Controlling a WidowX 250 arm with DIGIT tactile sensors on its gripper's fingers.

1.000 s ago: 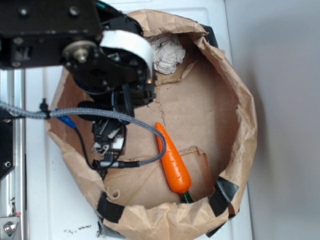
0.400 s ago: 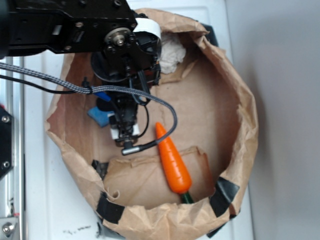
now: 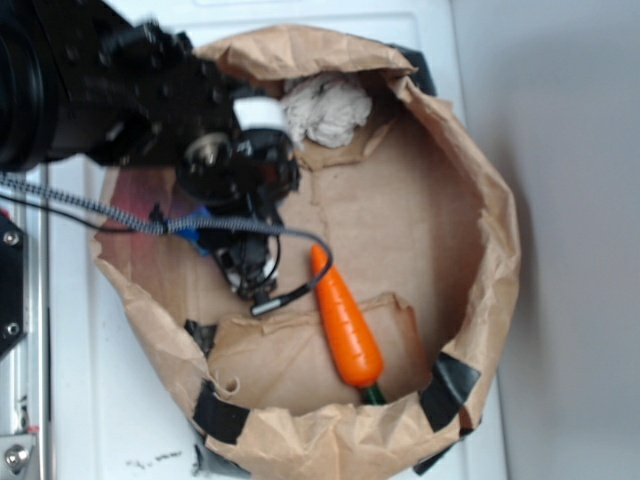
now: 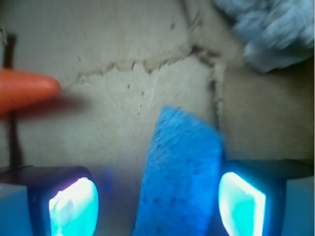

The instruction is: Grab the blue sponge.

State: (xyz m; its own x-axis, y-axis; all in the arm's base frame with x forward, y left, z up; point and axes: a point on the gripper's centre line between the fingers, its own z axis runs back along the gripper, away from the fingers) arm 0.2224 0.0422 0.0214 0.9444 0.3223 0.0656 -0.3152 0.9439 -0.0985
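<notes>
Jaws: they stand apart in the wrist view, one glowing pad at the lower left and one at the lower right, with the sponge between them; the gripper (image 4: 157, 206) has not closed on it.
Pads: the left pad (image 4: 74, 206) shows a clear gap to the sponge; the right pad (image 4: 242, 206) sits just beside the sponge's edge, and contact cannot be told.
Blue sponge: the blue sponge (image 4: 179, 172) lies flat on the brown paper floor, its long side running away from the camera and tilted slightly; its surface is speckled. In the exterior view only a sliver of the blue sponge (image 3: 200, 240) shows at the left of the arm.
Gripper from outside: the gripper (image 3: 250, 280) points down into the left half of the bag, mostly hidden under the black arm (image 3: 120, 100).
Cable: a braided grey cable (image 3: 90, 205) crosses in front of the arm.
Carrot: the orange carrot (image 3: 345, 320) lies right of the gripper, tip near it; the carrot tip (image 4: 24, 91) shows at the wrist view's left edge, apart from the sponge.
Cloth: an off-white wad of cloth (image 3: 322, 108) rests at the bag's far wall; blurred in the wrist view's upper right (image 4: 270, 29).
Bag: a rolled-down brown paper bag (image 3: 490, 240) with black tape patches holds everything.
Bench: the white bench (image 3: 100, 410) carries the bag.
</notes>
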